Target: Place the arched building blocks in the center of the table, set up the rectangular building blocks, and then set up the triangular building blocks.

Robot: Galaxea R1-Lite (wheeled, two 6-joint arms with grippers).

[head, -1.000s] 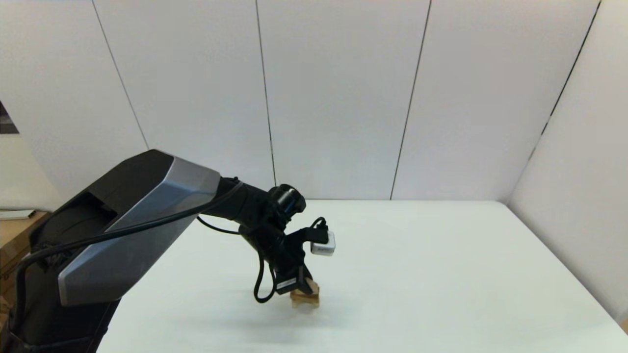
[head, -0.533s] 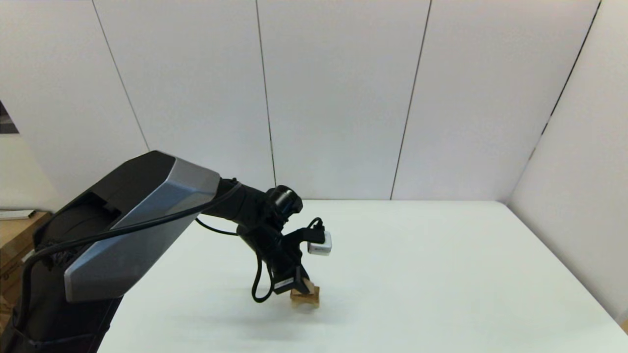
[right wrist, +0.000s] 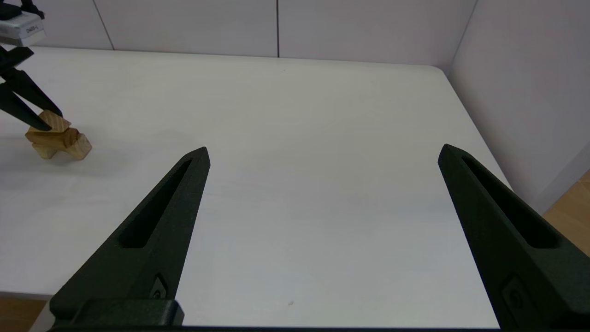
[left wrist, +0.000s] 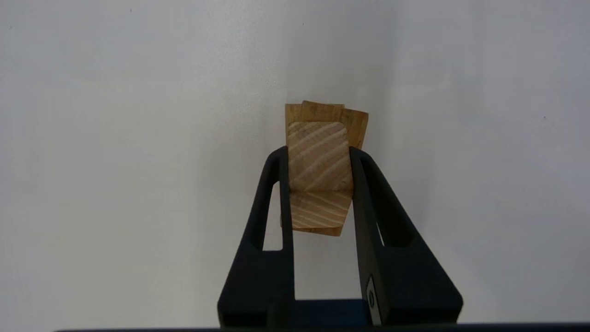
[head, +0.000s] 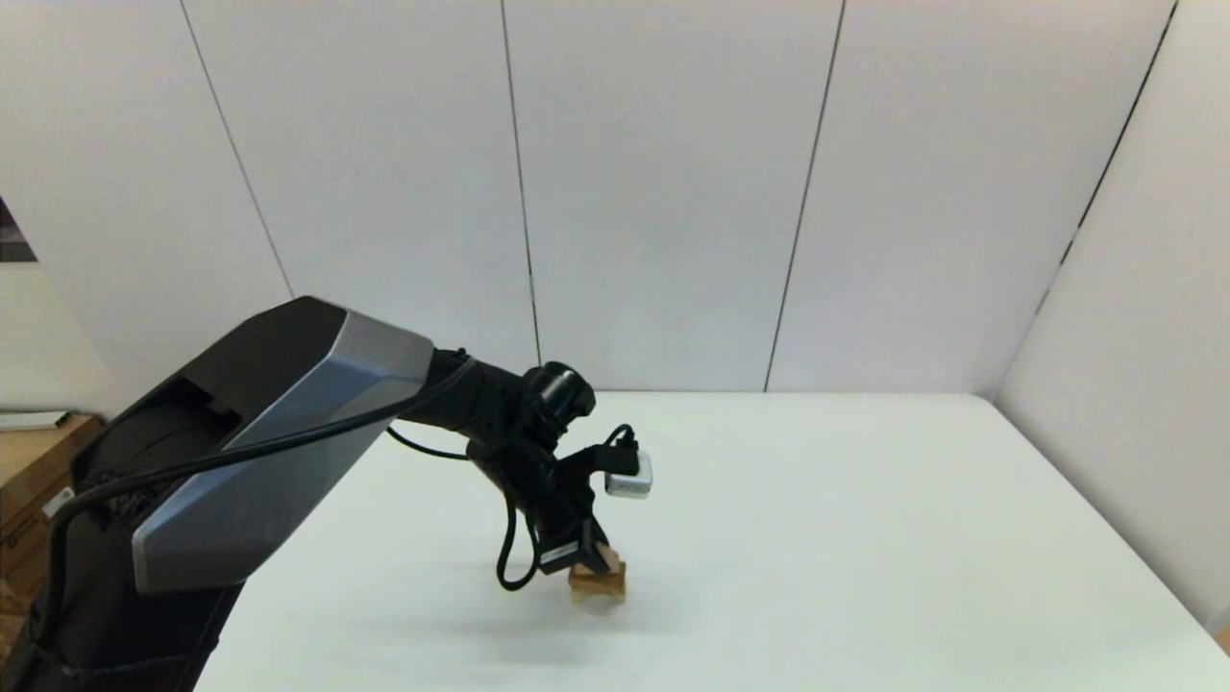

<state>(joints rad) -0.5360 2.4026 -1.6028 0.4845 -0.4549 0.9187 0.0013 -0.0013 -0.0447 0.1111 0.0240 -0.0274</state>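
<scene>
Between my left hand (left wrist: 318, 170) fingers sits the grainy, peaked triangular block (left wrist: 318, 157), clamped over stacked wooden blocks (right wrist: 59, 140). Arm angles steeply down; right hand (right wrist: 322, 157) gapes wide.

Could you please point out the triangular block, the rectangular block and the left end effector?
triangular block (left wrist: 318, 157), left wrist view, on its striped sloping face.
rectangular block (left wrist: 357, 124), left wrist view, on its exposed far corner.
left end effector (left wrist: 318, 173), left wrist view, midway between the fingertips.
</scene>
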